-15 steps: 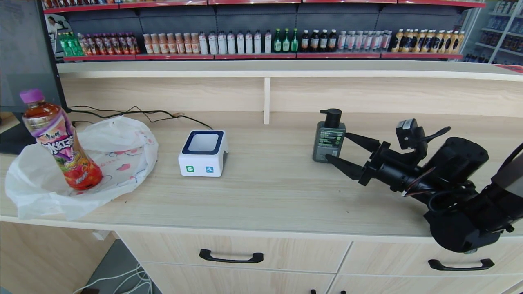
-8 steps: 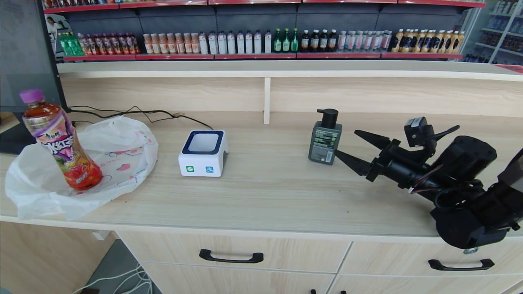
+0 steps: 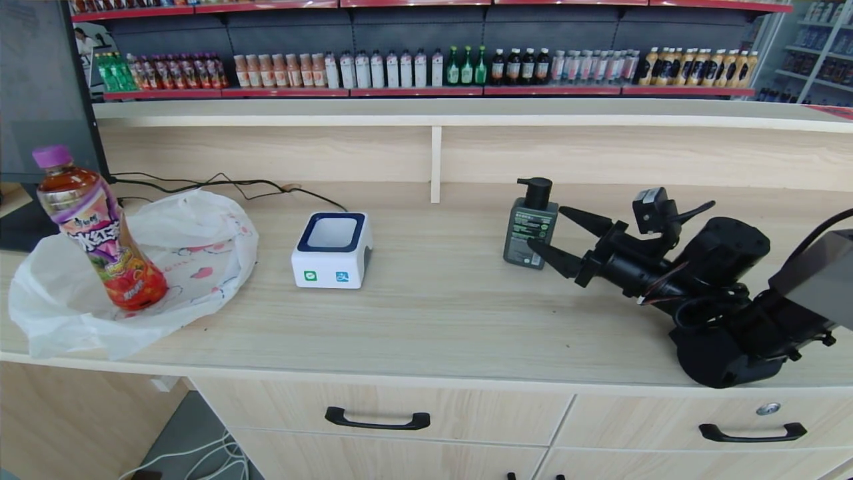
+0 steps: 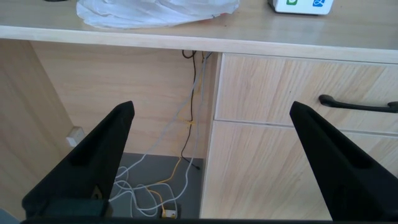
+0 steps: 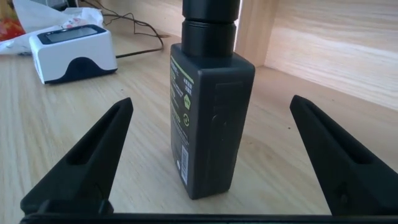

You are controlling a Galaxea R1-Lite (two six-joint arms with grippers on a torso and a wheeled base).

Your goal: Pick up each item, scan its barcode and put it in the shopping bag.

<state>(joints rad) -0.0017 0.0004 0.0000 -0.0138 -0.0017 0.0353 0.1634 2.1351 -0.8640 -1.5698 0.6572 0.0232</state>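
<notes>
Right claw (image 3: 547,227) spread wide. Dark grey rectangular plastic pump bottle (image 3: 526,230) stands upright on light wooden tabletop (image 3: 433,313) just ahead, centred between its fingers, untouched. Risk: one finger touching first likely topples the tall, narrow bottle.

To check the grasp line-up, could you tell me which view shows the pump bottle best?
The right wrist view: the bottle is close, centred in the open right gripper, top cropped. The head view shows it whole but small on the counter. The left wrist view faces the drawers.
</notes>
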